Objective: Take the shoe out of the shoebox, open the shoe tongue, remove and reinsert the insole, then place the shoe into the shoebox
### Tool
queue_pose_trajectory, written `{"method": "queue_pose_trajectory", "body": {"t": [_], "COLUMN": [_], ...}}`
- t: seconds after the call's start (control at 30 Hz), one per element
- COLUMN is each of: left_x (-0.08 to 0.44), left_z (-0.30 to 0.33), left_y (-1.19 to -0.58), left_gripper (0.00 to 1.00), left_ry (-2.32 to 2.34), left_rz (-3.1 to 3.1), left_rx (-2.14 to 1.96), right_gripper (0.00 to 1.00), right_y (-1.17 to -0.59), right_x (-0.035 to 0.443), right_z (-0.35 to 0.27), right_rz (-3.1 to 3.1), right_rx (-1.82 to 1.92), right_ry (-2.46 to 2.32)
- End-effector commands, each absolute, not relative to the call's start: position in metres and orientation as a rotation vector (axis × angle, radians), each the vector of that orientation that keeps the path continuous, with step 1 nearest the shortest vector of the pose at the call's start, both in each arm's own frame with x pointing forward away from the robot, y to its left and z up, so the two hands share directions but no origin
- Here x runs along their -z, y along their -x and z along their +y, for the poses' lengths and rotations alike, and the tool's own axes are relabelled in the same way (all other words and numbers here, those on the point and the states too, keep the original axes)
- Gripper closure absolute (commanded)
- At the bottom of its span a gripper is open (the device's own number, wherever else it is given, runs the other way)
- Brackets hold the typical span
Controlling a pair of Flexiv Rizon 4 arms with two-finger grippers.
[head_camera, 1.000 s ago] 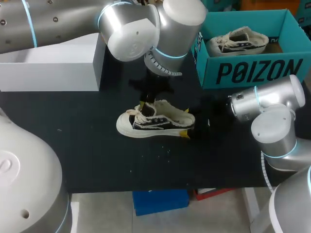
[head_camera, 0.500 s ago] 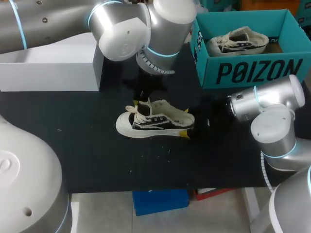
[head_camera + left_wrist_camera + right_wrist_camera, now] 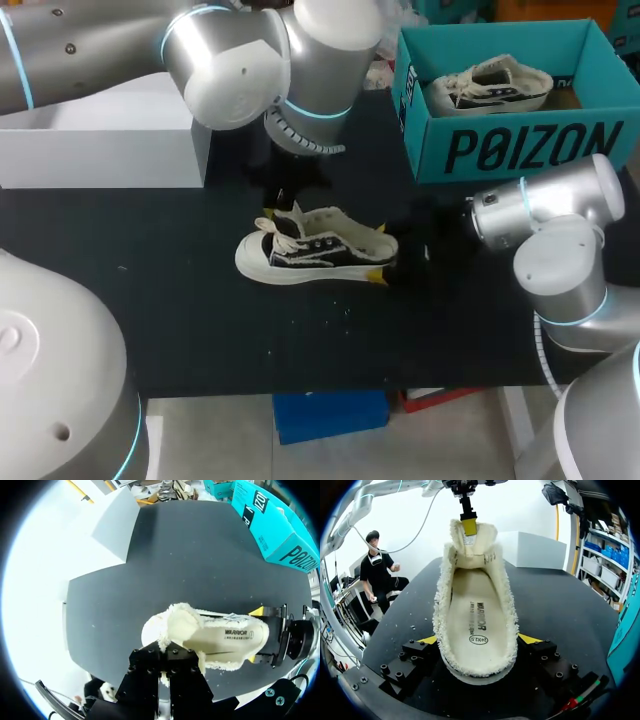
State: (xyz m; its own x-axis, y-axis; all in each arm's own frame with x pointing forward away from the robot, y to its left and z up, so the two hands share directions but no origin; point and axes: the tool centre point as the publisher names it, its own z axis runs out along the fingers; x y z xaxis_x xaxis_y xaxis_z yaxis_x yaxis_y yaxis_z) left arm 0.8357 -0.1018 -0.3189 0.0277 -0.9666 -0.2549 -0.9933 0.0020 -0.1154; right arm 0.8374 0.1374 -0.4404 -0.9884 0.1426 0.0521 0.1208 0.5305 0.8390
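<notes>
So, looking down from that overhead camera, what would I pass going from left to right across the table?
white box → black-and-white shoe held above the black tabletop → teal shoebox, with a second shoe inside it

The shoe is black and cream with a white toe cap (its insole is cream with black print). The shoebox is teal with black letters, and the table is black.

Left arm: enters upper left, wrist turned down. Left pincer: pinching shoe at tongue. Right arm: low, level. Right pincer: spread wide, clamping shoe heel.
</notes>
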Motion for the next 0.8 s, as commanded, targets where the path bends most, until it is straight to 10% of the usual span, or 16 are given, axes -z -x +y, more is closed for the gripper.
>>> {"method": "queue_pose_trajectory", "body": {"t": [0.03, 0.17, 0.57, 0.8], "left_x": [0.320, 0.331, 0.340, 0.338], "left_z": [-0.091, -0.088, -0.072, -0.063], "left_y": [-0.831, -0.829, -0.820, -0.813], "left_gripper": [1.00, 0.96, 0.11, 0.08], "left_ry": [2.045, 2.049, 2.034, 2.036], "left_rz": [2.041, 2.072, 2.068, 2.043], "left_rx": [-0.140, -0.167, -0.222, -0.233], "right_gripper": [1.00, 1.00, 1.00, 1.00], "right_y": [-0.838, -0.838, -0.838, -0.838], "right_x": [0.444, 0.444, 0.444, 0.444], "right_z": [0.135, 0.135, 0.135, 0.135], "right_rz": [2.730, 2.730, 2.730, 2.730], "right_rx": [-1.489, -1.489, -1.489, -1.489], "right_ry": [-0.239, -0.239, -0.239, -0.239]}}
